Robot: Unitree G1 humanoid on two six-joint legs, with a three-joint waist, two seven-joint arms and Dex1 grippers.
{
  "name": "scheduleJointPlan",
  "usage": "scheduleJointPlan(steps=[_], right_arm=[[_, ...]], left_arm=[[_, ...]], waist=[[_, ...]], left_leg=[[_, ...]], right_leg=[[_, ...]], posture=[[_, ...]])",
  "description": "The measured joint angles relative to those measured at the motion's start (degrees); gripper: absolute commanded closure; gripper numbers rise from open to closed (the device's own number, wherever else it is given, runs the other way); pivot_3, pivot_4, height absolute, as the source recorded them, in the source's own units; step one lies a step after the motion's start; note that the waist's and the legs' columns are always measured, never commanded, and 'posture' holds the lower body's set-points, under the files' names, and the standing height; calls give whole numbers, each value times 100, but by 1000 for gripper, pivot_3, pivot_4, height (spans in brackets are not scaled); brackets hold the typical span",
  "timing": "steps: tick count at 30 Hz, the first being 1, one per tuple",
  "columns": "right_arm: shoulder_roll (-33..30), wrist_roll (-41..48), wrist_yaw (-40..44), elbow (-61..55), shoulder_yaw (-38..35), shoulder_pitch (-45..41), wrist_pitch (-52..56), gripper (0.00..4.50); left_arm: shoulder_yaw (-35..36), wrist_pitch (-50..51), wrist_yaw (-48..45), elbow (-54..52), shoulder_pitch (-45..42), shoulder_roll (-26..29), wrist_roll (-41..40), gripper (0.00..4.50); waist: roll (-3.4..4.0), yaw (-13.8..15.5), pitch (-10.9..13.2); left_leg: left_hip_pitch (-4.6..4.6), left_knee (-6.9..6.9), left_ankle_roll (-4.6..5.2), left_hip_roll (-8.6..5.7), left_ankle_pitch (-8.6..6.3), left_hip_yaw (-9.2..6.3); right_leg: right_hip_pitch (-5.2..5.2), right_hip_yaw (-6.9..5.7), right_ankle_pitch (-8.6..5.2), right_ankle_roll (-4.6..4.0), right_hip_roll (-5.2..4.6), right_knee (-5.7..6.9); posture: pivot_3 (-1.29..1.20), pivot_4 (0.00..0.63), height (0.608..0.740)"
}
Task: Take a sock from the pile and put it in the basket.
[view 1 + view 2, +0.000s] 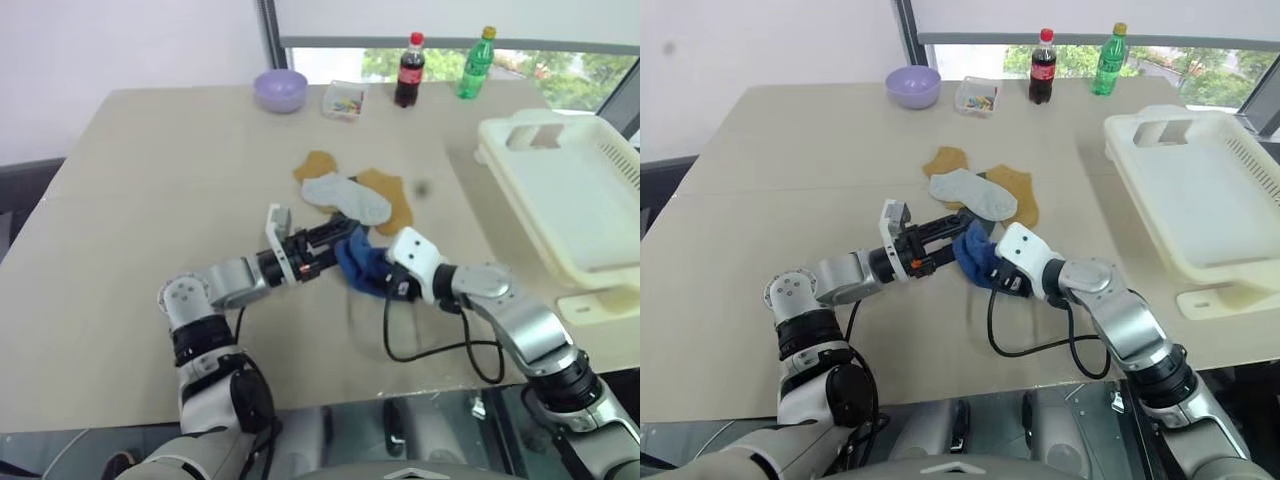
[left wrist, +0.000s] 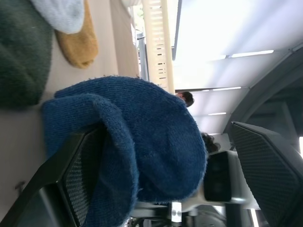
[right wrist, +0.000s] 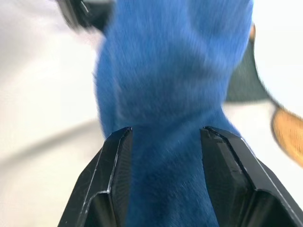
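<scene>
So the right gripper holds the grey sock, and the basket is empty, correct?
Not quite. The right gripper holds the blue sock, as the right wrist view shows. The grey sock lies on the table. The basket is indeed empty.

A blue sock [image 1: 360, 262] hangs bunched up just above the table. Yellow, grey and dark green socks lie flat in a small pile [image 1: 352, 197]. The big white basket [image 1: 560, 190] sits nearby.
</scene>
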Motion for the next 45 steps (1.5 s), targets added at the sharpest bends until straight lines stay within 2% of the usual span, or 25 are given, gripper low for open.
scheduleJointPlan(steps=[8, 16, 22, 29, 33, 36, 40, 43, 45], right_arm=[[68, 378, 81, 95, -291, -47, -116, 2165], [519, 320, -28, 848, 259, -70, -126, 2165], [572, 197, -40, 963, 425, -138, -229, 2165], [656, 115, -82, 1105, 438, -183, -349, 2165], [410, 236, -128, 517, 265, 108, -35, 2165], [130, 596, -135, -460, -129, 456, 591, 2165], [44, 1089, -186, -1327, -448, 712, 1213, 2165], [63, 1331, -331, -1567, -662, 791, 1530, 2165], [32, 1596, -390, -1835, -1029, 1015, 1784, 2165]], left_arm=[[-195, -143, -31, 1, 32, 107, 2, 49], [-277, -259, -93, 75, 20, 152, -25, 49], [-281, -346, -131, 116, -39, 159, -170, 49], [-717, -373, -241, 116, -44, 42, -173, 49], [-1025, -418, -437, 116, -52, 23, -128, 49], [-1140, -603, -598, 198, -131, 45, -53, 49], [-1308, -776, -776, 296, -279, -11, 60, 49], [-1453, -845, -891, 307, -307, -77, 129, 49], [-1557, -854, -955, 313, -309, -139, 155, 49]], waist=[[0, -1, 0], [-1, -6, 0], [-1, -3, 0], [-1, -7, 0], [-1, 10, 0], [-1, 21, 0], [-1, 14, 0], [-1, 3, 0], [-1, 16, 0]], left_leg=[[-32, 2, -23, -5, 14, -7], [-44, 4, -30, -6, 19, -7], [-48, 5, -35, -8, 22, -7], [-46, 7, -36, -8, 23, -8], [-51, 7, -37, -10, 23, -10], [-53, 7, -36, -11, 23, -13], [-52, 7, -20, -11, 14, -15], [-50, 11, -16, -11, 13, -12], [-52, 11, -16, -12, 13, -14]], right_leg=[[-26, -6, 1, 0, -3, 1], [-37, -6, 2, -2, -4, 6], [-39, -6, 3, -1, -5, 6], [-38, -7, 4, -1, -4, 12], [-39, -8, 4, -2, -5, 10], [-40, -9, 3, -2, -7, 9], [-39, -11, 3, -1, -6, 10], [-38, -10, 3, 0, -6, 11], [-38, -12, 3, 0, -5, 12]], posture=[[0, 150, 736], [0, 150, 736], [0, 150, 736], [0, 150, 736], [0, 150, 736], [0, 150, 736], [0, 150, 736], [0, 150, 736], [0, 150, 736]])
